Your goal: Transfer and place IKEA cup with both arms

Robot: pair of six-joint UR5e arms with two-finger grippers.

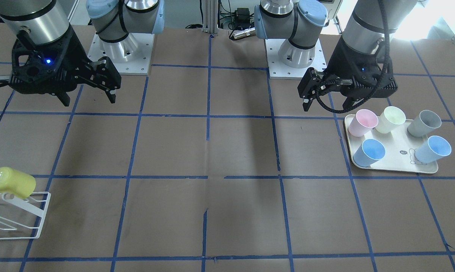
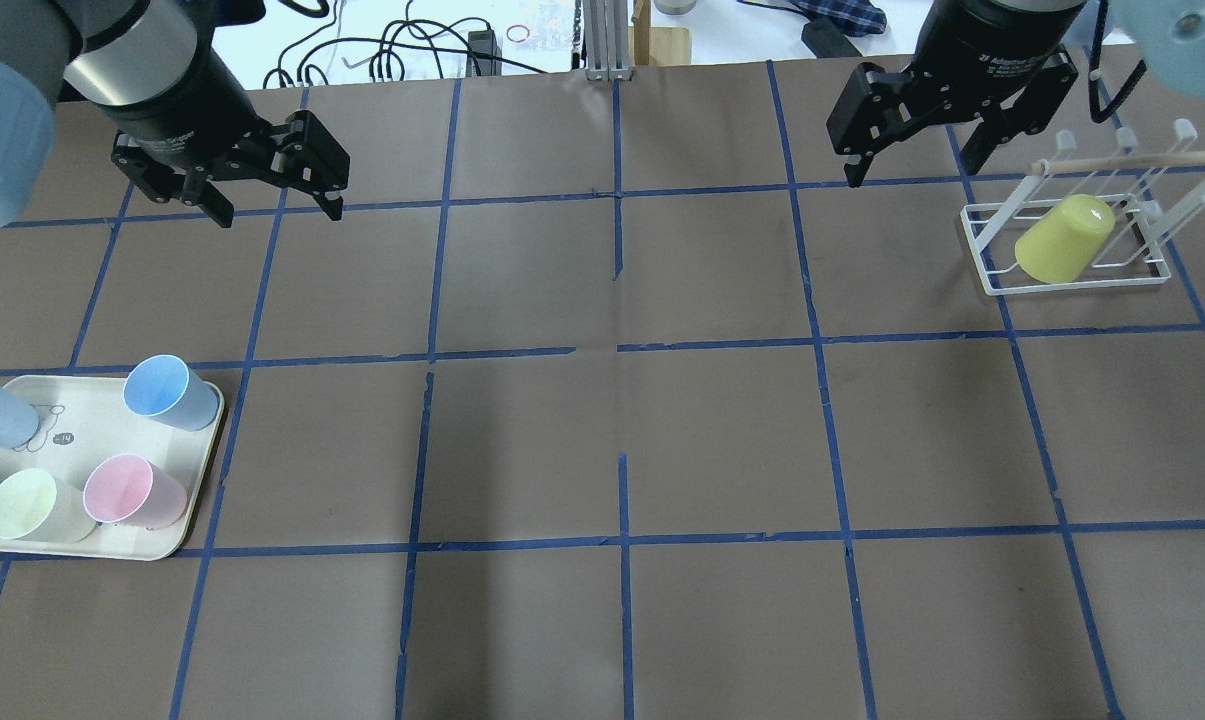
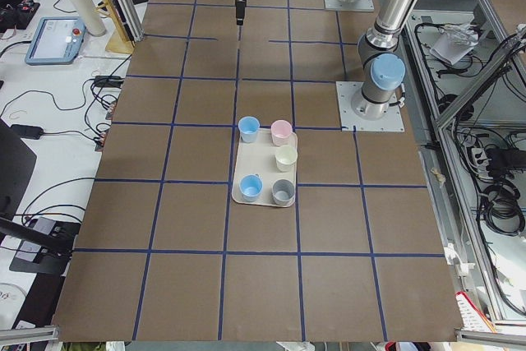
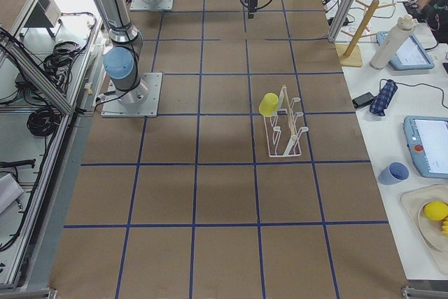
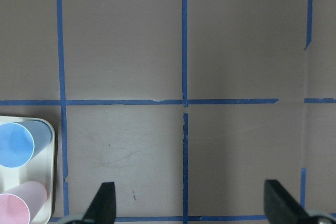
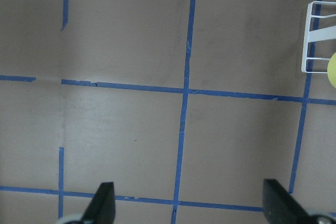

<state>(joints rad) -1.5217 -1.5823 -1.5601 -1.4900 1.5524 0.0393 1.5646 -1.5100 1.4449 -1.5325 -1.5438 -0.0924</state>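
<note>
The bright yellow IKEA cup (image 2: 1062, 238) sits upturned and tilted on a peg of the white wire rack (image 2: 984, 250) on the robot's right, while the left gripper (image 2: 280, 212) and right gripper (image 2: 912, 172) hang over the taped surface (image 2: 602, 450) — both spread wide, holding nothing — and pastel cups fill a tray (image 2: 82, 415) on the left.
</note>
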